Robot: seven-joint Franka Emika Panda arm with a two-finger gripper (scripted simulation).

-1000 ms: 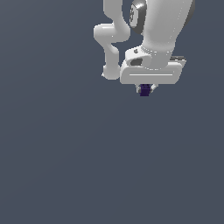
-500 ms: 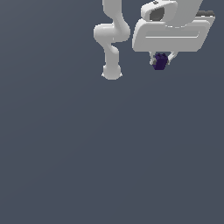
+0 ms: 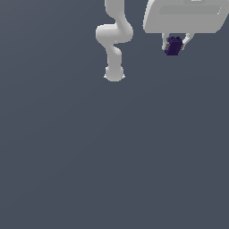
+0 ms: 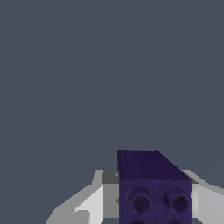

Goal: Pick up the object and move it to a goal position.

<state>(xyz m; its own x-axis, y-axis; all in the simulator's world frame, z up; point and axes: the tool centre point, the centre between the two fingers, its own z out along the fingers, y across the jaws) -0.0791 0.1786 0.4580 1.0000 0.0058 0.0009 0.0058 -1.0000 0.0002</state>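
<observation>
In the exterior view, the white, jointed robot arm (image 3: 114, 42) rose from its round base toward the top edge, standing midway across the view on the plain dark grey-blue table (image 3: 112, 156). To its right, near the upper right corner, the broad white housing of the hand hung with the white end effector (image 3: 175, 41) below it, its two short fingers (image 3: 164, 41) closed narrowly on the small dark purple, nearly black, rectangular block (image 3: 173, 46). The block sat between the fingers, touching them on both sides, and its lower part stuck out beneath them. How high it hung above the table could not be told from this view. In the wrist view, the same block (image 4: 153, 188) filled the space between the pale fingers, one finger (image 4: 94, 199) showing on one side and the other at the far edge; two round hollows marked the block's near face, and only bare grey-blue table lay beyond it.
</observation>
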